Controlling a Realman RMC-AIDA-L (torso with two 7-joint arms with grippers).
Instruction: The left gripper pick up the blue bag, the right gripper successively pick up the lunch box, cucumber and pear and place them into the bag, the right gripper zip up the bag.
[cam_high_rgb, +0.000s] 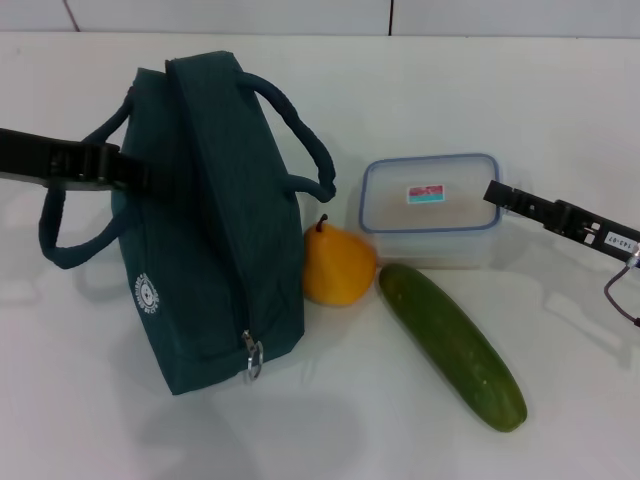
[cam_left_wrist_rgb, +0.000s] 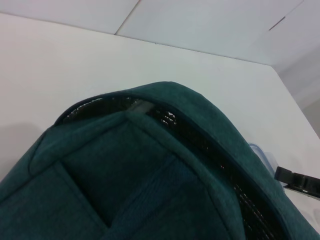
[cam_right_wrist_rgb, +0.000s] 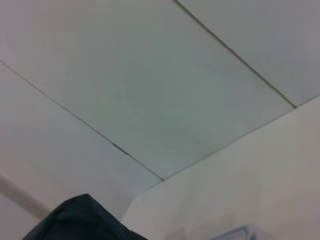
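The dark teal fabric blue bag (cam_high_rgb: 215, 230) stands upright on the white table (cam_high_rgb: 560, 90), padded loop handles out, ring zip pull low on the front – the left gripper (cam_high_rgb: 125, 172) sits against its upper left side, can't tell its grip. Just off the right gripper (cam_high_rgb: 492, 193) – grip unclear too – is the clear blue-rimmed lunch box (cam_high_rgb: 430, 208). Nearer than its tip lie the yellow-orange pear (cam_high_rgb: 338, 265) and long dark green cucumber (cam_high_rgb: 452, 345).

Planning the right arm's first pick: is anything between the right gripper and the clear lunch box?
Nothing visible: the right gripper is already at the right end of the clear, blue-rimmed plastic lunch box. The yellow pear and long green cucumber lie nearer the camera, off that line.
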